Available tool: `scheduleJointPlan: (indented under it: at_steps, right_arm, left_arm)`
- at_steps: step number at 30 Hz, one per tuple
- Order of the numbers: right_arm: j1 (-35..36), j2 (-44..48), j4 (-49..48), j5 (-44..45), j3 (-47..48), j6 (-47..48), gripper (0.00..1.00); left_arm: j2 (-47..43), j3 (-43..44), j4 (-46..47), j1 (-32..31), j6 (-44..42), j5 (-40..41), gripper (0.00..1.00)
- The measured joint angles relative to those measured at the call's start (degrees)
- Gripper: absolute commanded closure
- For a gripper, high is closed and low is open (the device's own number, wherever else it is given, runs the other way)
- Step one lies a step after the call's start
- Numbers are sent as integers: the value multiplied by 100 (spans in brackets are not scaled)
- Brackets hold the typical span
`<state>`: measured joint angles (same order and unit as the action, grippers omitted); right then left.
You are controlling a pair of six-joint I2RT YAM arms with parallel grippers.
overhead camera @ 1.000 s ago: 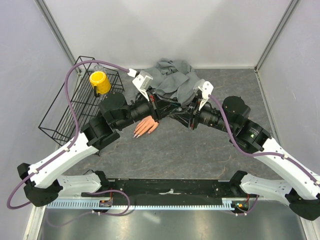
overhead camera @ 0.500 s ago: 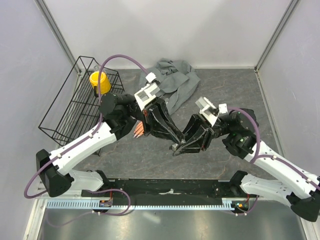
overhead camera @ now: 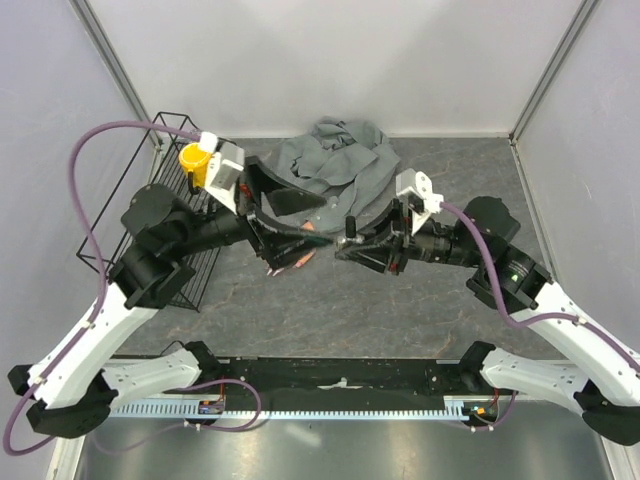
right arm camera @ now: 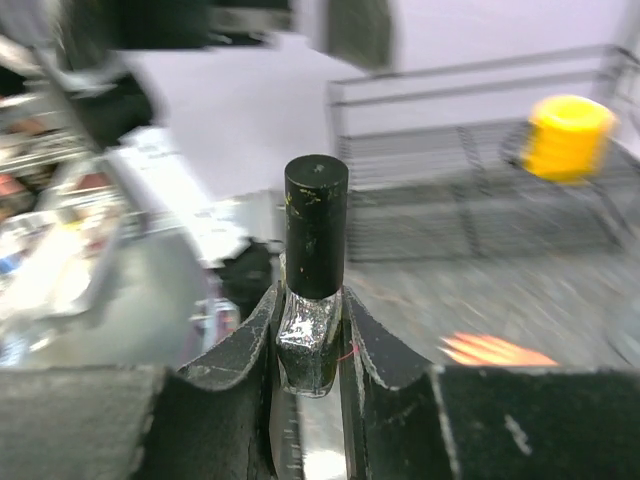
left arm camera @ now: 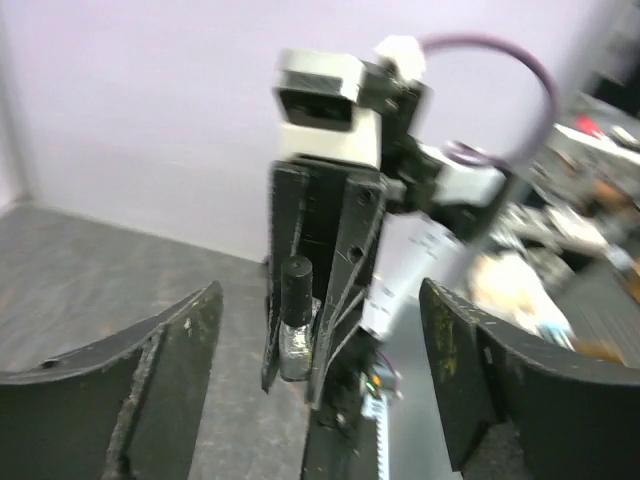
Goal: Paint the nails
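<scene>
My right gripper point(overhead camera: 345, 250) point(right arm camera: 312, 305) is shut on a small nail polish bottle point(overhead camera: 349, 234) point(right arm camera: 315, 225) with a silver glitter body and a black cap, which is on. The left wrist view shows the same bottle point(left arm camera: 296, 325) between the right fingers. My left gripper point(overhead camera: 283, 215) point(left arm camera: 320, 305) is open and empty, facing that bottle from the left. A peach mannequin hand point(overhead camera: 292, 257) point(right arm camera: 495, 350) lies on the table between the two grippers, below the left fingers, with its grey sleeve point(overhead camera: 335, 160) bunched behind. The nails point(overhead camera: 272, 270) show as pale tips on the fingers.
A black wire basket point(overhead camera: 135, 215) point(right arm camera: 450, 190) stands at the left wall with a yellow cup point(overhead camera: 196, 165) point(right arm camera: 568, 135) in its far corner. My left arm's elbow lies over the basket's near side. White walls close in the grey table on three sides.
My left gripper has opened and swung back left toward the basket. My right gripper, still holding the bottle, has moved only a little.
</scene>
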<state>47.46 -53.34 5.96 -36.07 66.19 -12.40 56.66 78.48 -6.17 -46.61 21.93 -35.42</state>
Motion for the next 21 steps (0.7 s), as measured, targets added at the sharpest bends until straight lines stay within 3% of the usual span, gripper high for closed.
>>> scheduleJointPlan:
  at_steps: [3,8,17,19,20,21]
  right_arm:
    - [0,-186,330,791,105,243,100]
    - [-4,-496,664,1926,153,522,100]
    - [-4,-671,850,2747,223,695,100]
    - [-7,-673,852,2815,234,717,100]
    - [-7,-673,852,2839,243,726,100]
    - [-7,-678,846,2844,247,730,100]
  left_arm:
    - [-199,-190,-63,-2,-4,1021,36]
    - [59,-420,35,-129,-17,2275,44]
    - [1001,-417,26,-339,-63,3025,58]
    - [1010,-417,31,-369,-70,3045,69]
    - [1010,-417,57,-378,-68,3023,79]
    - [1010,-417,81,-389,-70,3016,96]
